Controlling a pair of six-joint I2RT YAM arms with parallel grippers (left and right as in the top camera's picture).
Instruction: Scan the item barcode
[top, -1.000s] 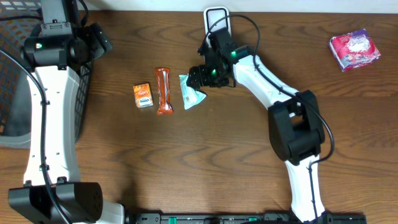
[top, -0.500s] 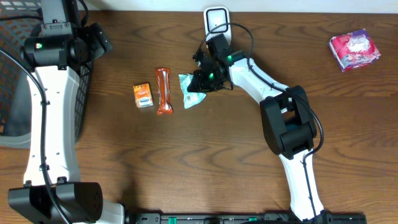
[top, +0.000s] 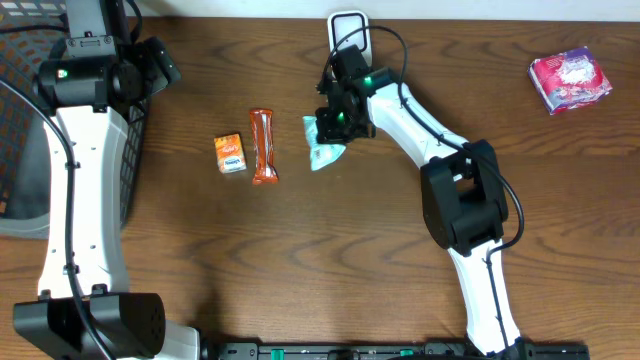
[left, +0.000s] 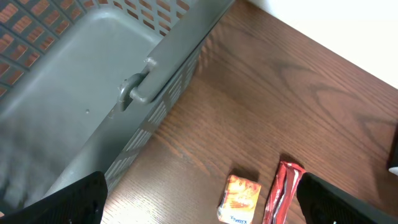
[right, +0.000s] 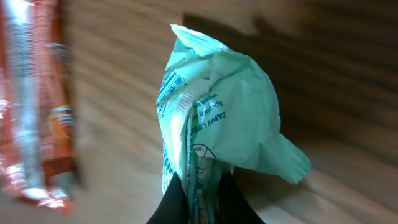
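A mint-green packet is pinched at its lower edge between the black fingers of my right gripper, which is shut on it. The packet hangs crumpled and on edge just above the wood, with blue print facing the right wrist camera; a small printed code shows near its left edge. A white scanner stands at the table's back edge, a short way behind the gripper. My left gripper hovers wide open at the far left beside the basket, holding nothing.
An orange box and a red snack bar lie left of the packet. A pink packet sits at the far right. A grey basket stands on the table's left side.
My right gripper has shut on the green packet, raised it off the table and drawn it slightly right. The left arm has not moved.
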